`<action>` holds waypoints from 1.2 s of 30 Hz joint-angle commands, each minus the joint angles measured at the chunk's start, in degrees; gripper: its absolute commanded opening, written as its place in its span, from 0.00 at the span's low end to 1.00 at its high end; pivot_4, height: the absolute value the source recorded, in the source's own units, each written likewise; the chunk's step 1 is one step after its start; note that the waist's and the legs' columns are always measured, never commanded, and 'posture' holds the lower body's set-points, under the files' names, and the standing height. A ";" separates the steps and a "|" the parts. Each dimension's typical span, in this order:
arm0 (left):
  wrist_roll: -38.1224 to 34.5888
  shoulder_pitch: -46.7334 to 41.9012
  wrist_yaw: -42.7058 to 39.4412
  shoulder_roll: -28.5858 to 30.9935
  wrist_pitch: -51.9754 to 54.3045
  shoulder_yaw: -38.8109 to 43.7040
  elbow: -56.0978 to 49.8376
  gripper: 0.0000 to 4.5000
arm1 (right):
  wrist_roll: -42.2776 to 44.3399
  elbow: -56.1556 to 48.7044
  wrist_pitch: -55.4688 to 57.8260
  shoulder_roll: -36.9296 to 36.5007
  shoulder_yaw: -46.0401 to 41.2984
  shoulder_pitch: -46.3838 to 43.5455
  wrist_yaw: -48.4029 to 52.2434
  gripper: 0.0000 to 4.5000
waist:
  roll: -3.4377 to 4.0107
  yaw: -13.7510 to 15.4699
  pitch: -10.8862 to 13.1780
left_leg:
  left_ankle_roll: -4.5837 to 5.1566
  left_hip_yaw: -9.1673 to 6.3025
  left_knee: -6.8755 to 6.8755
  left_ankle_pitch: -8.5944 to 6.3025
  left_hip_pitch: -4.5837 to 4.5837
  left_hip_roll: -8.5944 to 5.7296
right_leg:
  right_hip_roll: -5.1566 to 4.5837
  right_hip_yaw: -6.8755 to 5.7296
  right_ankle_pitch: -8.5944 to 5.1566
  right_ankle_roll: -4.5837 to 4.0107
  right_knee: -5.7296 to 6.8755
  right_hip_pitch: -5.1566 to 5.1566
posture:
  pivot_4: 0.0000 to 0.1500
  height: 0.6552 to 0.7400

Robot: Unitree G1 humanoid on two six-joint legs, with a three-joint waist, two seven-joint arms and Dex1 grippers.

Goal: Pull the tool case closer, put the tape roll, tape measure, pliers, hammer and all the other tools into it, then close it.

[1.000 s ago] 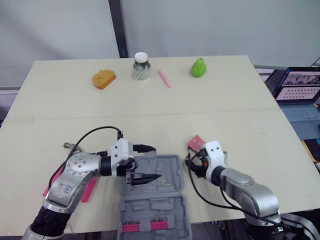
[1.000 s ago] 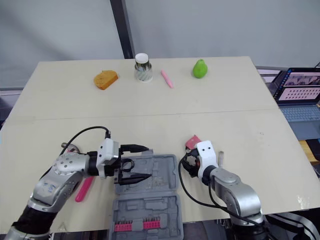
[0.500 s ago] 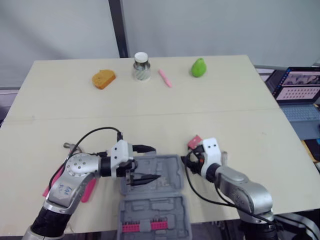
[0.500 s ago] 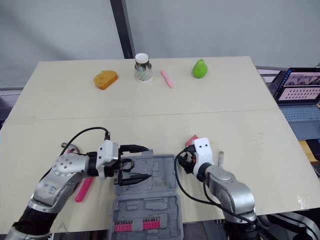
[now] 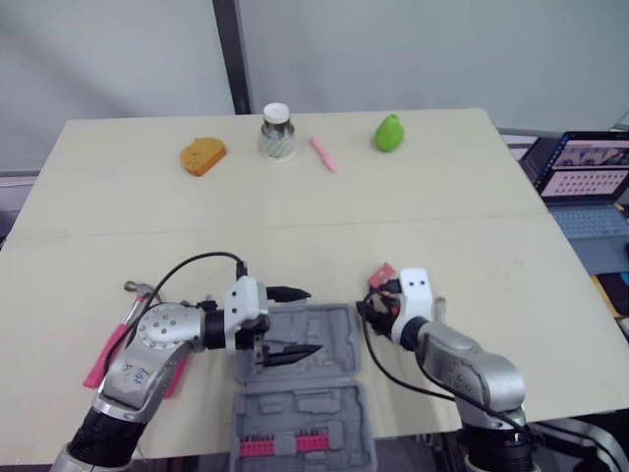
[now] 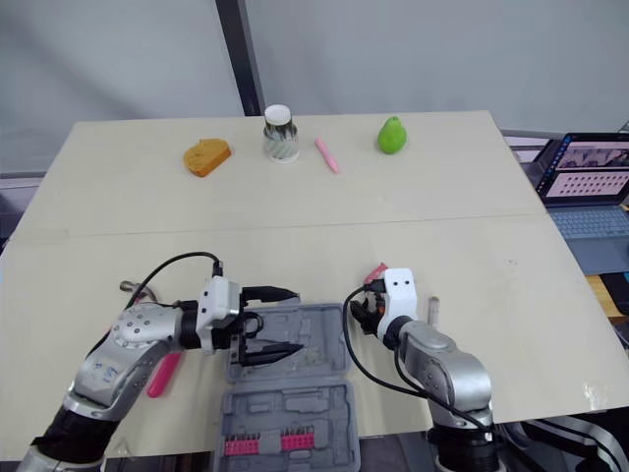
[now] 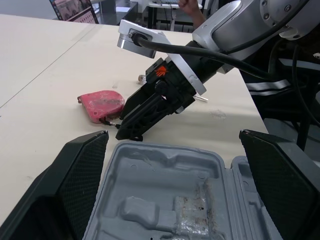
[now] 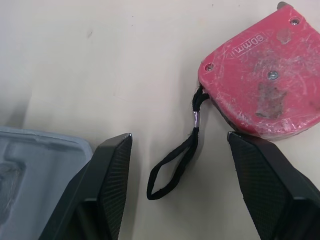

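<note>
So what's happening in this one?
The grey tool case lies open at the table's near edge, with only a row of bits in pink holders in its near half. The left hand hovers open over it. The right hand, also open, is poised over the strap of the red tape measure, which lies beside the case. Nothing is gripped yet.

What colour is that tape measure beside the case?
The tape measure is red, with a black strap; clearest in the right wrist view.
</note>
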 commanded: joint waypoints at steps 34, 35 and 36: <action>-0.50 -1.24 2.84 -1.97 3.42 -1.52 -4.87 1.00 | -3.80 5.70 -4.07 2.30 0.42 -1.97 -3.23 0.23 | 0.00 -0.02 0.00 | -0.02 -0.01 -0.08 0.05 0.01 0.00 | -0.01 0.00 0.01 -0.01 -0.04 0.00 | 1.00 1.00; -0.45 -1.25 2.87 -2.05 3.45 -1.58 -4.89 1.00 | -3.86 5.83 -4.11 2.36 0.39 -1.97 -3.29 0.23 | 0.00 -0.02 0.00 | -0.02 -0.01 -0.08 0.05 0.02 0.00 | -0.01 0.00 0.01 -0.01 -0.03 0.00 | 1.00 1.00; -0.43 -1.25 2.89 -2.12 3.49 -1.59 -4.92 1.00 | -3.96 5.94 -4.15 2.41 0.36 -1.98 -3.32 0.23 | 0.00 -0.02 0.00 | -0.03 -0.01 -0.08 0.06 0.02 0.00 | -0.01 0.00 0.01 -0.01 -0.03 0.00 | 1.00 1.00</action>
